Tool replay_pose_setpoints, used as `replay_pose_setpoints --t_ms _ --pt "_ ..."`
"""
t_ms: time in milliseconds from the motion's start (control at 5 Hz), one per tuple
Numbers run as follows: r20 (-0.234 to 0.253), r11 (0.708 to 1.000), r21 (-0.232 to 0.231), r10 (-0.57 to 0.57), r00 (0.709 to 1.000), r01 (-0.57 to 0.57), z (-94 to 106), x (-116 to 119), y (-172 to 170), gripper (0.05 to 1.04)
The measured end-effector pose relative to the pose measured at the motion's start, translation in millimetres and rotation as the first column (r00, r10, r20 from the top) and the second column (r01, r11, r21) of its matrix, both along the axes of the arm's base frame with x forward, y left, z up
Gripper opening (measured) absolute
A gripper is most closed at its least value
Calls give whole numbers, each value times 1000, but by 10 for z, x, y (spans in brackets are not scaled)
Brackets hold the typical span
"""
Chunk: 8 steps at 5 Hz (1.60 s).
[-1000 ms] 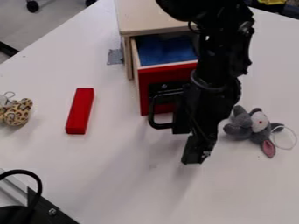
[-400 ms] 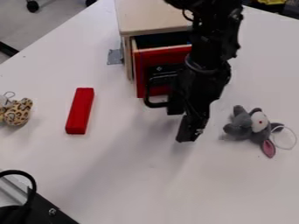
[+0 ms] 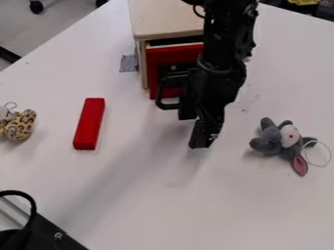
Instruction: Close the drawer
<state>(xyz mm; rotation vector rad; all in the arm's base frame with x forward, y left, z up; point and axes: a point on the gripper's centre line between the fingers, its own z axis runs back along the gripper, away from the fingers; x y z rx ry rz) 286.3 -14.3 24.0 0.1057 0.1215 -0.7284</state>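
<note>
Drawer (image 3: 163, 56), flat-fronted, juts from the smooth wooden cabinet (image 3: 163, 20); the fingers (image 3: 200, 140) are spread.

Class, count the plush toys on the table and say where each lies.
2: a leopard-print plush toy at the view's left edge, and a grey plush toy towards the right edge. The arm may hide others.

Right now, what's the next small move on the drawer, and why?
Probably nudge the end effector toward the wooden cabinet, pushing the drawer in: its front stands slightly out, a dark gap shows above it, and the end effector sits by the handle.
</note>
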Motion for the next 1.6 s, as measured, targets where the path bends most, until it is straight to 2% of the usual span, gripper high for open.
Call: replay_pose_setpoints --t_ms 800,1000,1200,1400,1600 --pt "12 999 13 37 999 -37 -27 307 108 997" --pt "-3 999 -10 53 999 -53 -25 326 86 997" --pt "-41 996 -33 78 996 -79 29 305 64 997" --pt "-58 988 -65 134 989 -138 154 254 72 998" --pt "-38 973 -103 204 978 -207 488 205 169 998"
